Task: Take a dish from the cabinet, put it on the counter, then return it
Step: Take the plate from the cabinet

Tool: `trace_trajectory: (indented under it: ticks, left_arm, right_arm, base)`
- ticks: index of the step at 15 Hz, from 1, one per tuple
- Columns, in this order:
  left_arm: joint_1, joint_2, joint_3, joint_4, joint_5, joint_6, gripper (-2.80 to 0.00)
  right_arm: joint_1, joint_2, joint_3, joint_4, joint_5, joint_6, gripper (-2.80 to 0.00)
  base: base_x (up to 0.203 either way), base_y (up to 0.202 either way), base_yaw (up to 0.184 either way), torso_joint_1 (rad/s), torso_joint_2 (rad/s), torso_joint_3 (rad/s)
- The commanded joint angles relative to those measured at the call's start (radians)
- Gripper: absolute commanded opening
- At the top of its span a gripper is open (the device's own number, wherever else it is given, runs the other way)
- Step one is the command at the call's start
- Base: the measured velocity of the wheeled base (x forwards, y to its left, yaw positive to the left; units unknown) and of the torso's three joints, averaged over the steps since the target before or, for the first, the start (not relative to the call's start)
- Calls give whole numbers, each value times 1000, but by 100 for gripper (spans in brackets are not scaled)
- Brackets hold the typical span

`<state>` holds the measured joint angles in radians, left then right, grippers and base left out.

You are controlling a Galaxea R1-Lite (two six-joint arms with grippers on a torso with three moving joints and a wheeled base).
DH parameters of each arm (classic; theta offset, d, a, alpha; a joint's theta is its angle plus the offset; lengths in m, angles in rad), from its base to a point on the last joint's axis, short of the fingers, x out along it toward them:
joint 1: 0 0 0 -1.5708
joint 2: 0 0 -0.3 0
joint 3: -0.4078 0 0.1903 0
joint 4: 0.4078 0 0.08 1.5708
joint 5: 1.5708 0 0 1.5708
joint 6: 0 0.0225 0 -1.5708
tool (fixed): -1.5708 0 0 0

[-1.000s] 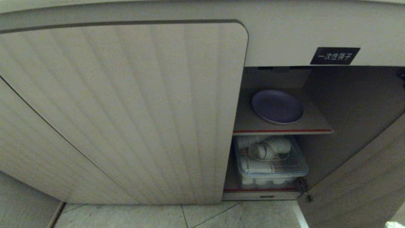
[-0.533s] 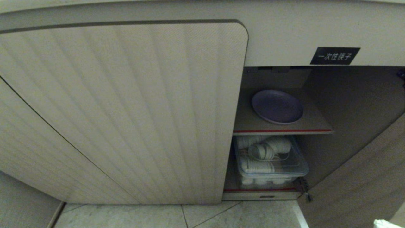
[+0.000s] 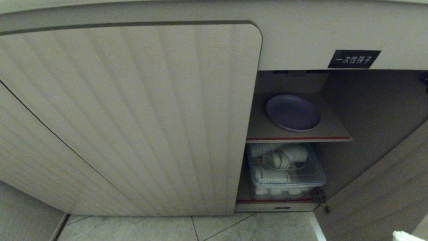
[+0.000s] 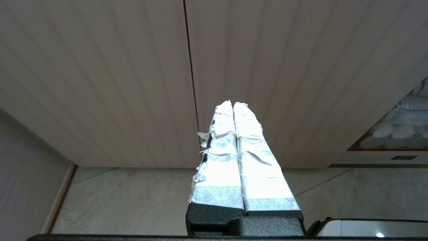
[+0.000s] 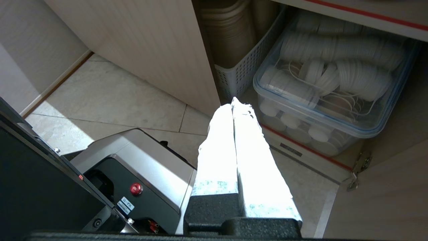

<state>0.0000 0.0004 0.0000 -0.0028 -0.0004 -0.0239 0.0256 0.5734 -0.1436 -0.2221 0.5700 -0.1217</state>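
Observation:
The lavender dish (image 3: 293, 112) lies flat on the upper inner shelf (image 3: 331, 134) of the cabinet (image 3: 133, 117), below the black label (image 3: 353, 59). My right gripper (image 5: 233, 101) is shut and holds nothing. It hovers low in front of the open compartment, well below the dish and level with the bottom shelf. Only its white tip (image 3: 404, 235) shows at the lower right corner of the head view. My left gripper (image 4: 233, 103) is shut and empty, pointing at the closed ribbed doors. The counter is out of view.
A clear lidded bin (image 5: 334, 83) of white lids fills the bottom shelf, with a white slotted basket (image 5: 240, 70) beside it behind the closed door. The open right door (image 3: 384, 194) swings out on the right. My base (image 5: 133, 167) stands on the tiled floor (image 3: 167, 227).
The white tip of my right gripper has come a little further into the lower right corner of the head view. The dish and the doors have not moved.

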Motion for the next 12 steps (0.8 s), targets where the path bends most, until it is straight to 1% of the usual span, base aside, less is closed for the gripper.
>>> trace_trajectory:
  ticks: [1, 6, 9, 12]
  left_arm:
    - [0, 0, 0, -1, 0, -1, -280]
    - [0, 0, 0, 0, 0, -1, -280]
    - [0, 0, 0, 0, 0, 0, -280]
    - [0, 0, 0, 0, 0, -1, -280]
  right_arm:
    - [-3, 8, 4, 1, 4, 0, -280]
    - [-7, -3, 22, 17, 2, 31, -280]
    - [-8, -1, 22, 24, 1, 36, -280]
    - [-7, 6, 6, 85, -1, 48, -280]
  base:
    - [0, 0, 0, 0, 0, 0]
    - [0, 0, 0, 0, 0, 0]
    - [0, 0, 0, 0, 0, 0]
    - [0, 0, 0, 0, 0, 0]
